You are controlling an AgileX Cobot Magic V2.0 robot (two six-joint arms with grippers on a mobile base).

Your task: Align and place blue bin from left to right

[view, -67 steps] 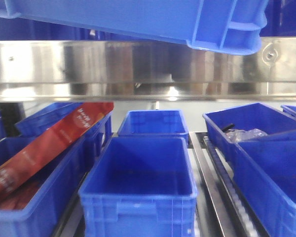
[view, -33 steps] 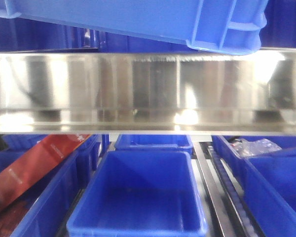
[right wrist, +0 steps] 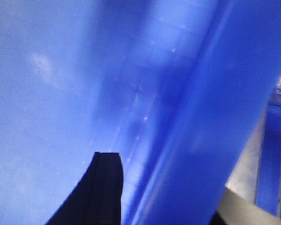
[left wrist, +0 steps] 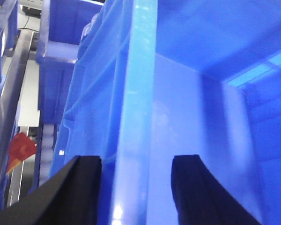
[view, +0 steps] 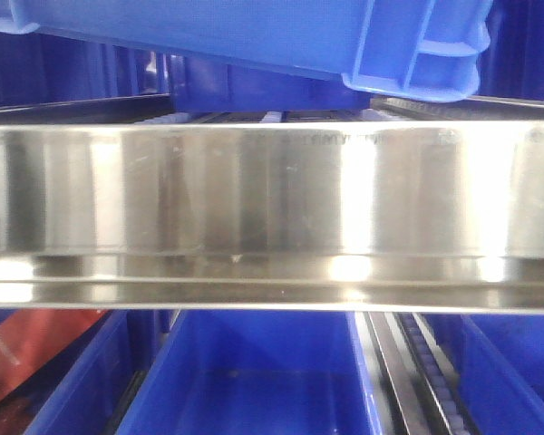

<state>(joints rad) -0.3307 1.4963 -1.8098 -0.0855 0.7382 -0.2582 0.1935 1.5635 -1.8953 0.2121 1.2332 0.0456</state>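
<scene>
Blue plastic fills the top of the front view: the blue bin hangs tilted over the steel rail, its left part running out of frame, its ribbed right corner lowest and just above the rail's top edge; whether it touches the shelf cannot be told. Behind it, at upper left, darker bins stand on that shelf. The rail spans the whole width, bright with reflections. Under it, from the left: a red box leaning at a slant; a centre bin, its inside showing; a roller track; a right bin at the edge.

From the left wrist, a scrap of the red box shows at the far left, below another bin; the blue bin's wall stands mid-frame, pale rim towards the camera; the left claw straddles this wall, one black finger on the ribbed outside, the other on the smooth inside, clenched on it.

From the right wrist, the blue bin covers nearly everything; one black finger of the right claw lies against its wall, left of the slanting rim; the other finger barely shows, so its grip cannot be told.
</scene>
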